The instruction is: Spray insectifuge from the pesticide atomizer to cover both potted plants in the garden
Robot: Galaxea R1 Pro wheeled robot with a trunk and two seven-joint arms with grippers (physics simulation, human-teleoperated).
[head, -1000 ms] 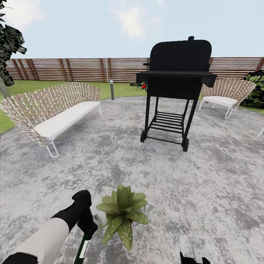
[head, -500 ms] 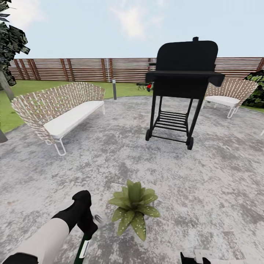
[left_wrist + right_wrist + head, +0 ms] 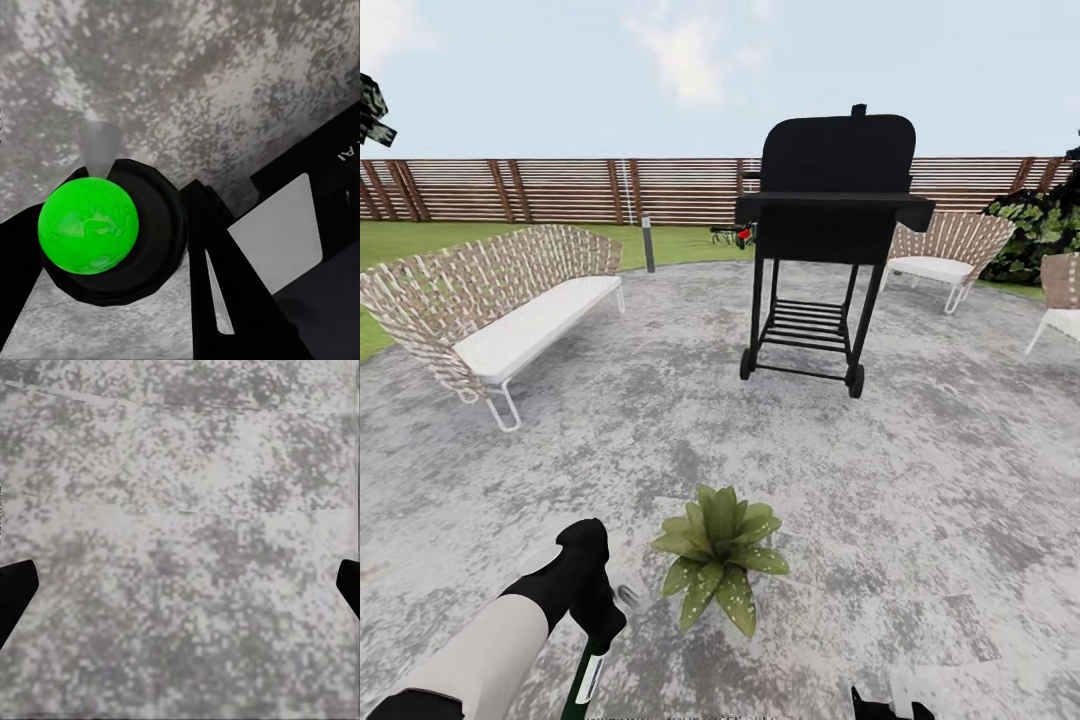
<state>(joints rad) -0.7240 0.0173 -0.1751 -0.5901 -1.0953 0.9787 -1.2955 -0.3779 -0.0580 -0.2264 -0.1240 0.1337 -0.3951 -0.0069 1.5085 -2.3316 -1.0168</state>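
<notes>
**Mottled patio, plant at your feet**

Grey stone patio (image 3: 920, 500) spreads out to the lawn before the slat fence (image 3: 560, 190). Your speckled potted plant (image 3: 720, 565) sits on the stone well in front of the black grill (image 3: 825, 240), with the wicker bench (image 3: 490, 310) off to the grill's left. Your left claw (image 3: 595, 620) is clenched on the pesticide atomizer (image 3: 585, 680), just beside the plant. Your right claw (image 3: 180, 585) is spread wide over bare stone.

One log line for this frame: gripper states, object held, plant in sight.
left gripper: shut on pesticide atomizer | right gripper: open | potted plant: on stone patio, right of left gripper
</notes>
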